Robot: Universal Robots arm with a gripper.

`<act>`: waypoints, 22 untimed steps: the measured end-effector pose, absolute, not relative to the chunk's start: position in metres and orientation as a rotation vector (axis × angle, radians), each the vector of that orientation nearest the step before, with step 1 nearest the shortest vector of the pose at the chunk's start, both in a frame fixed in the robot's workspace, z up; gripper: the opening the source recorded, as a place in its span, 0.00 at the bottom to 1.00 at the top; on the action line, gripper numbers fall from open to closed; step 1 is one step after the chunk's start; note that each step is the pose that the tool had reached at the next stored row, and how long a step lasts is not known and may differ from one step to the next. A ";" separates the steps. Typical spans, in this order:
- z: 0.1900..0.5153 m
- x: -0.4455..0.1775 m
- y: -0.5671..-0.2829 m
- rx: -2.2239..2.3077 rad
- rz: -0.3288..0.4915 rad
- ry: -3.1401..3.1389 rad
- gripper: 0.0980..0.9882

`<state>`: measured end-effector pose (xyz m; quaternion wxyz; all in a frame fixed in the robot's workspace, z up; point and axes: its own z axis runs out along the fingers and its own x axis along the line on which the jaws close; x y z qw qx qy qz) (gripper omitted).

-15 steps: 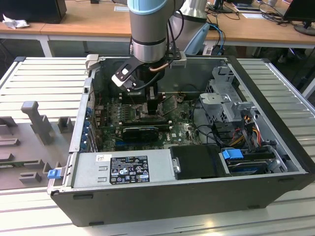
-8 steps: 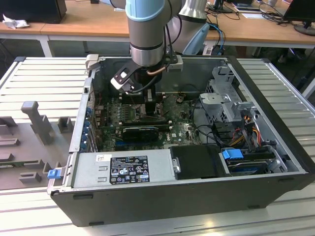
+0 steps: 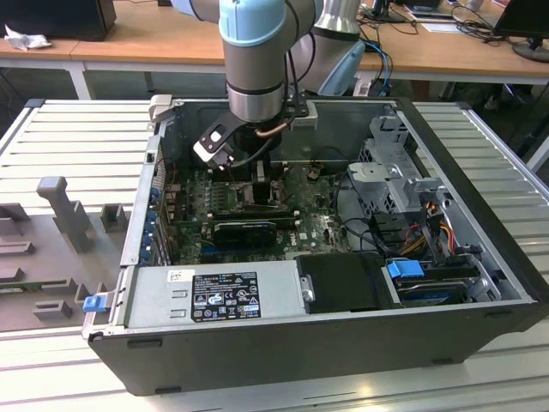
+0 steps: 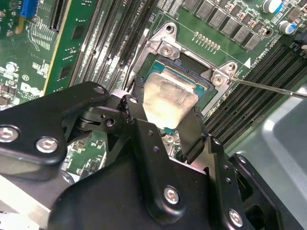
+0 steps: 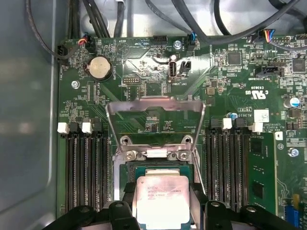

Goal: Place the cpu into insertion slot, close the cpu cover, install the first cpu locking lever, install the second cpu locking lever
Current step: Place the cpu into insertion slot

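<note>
The cpu (image 5: 163, 206) is clamped between the fingers of the tool (image 5: 163, 194) and held low at the insertion slot (image 5: 163, 168), mid-motherboard (image 5: 144, 62) inside the case (image 3: 343, 343). Whether it is seated cannot be told. The cpu cover (image 5: 154, 101) is stood open. Judged: step one is underway, and the cover and both levers are left undone.

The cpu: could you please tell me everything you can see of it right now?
The cpu is a small flat square chip with a pale silver-grey metal top, faintly printed, and a green edge beneath. The black fingers of the gripper hold it by two opposite sides, top face up, right over the insertion slot. Whether it is fully seated cannot be told.
</note>
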<state>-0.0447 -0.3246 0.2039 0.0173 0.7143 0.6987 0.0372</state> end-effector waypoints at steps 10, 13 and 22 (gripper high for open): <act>0.202 -0.045 -0.323 2.220 0.115 2.171 0.56; 0.201 -0.045 -0.321 2.223 0.123 2.174 0.56; 0.213 -0.045 -0.320 2.207 0.089 2.161 0.55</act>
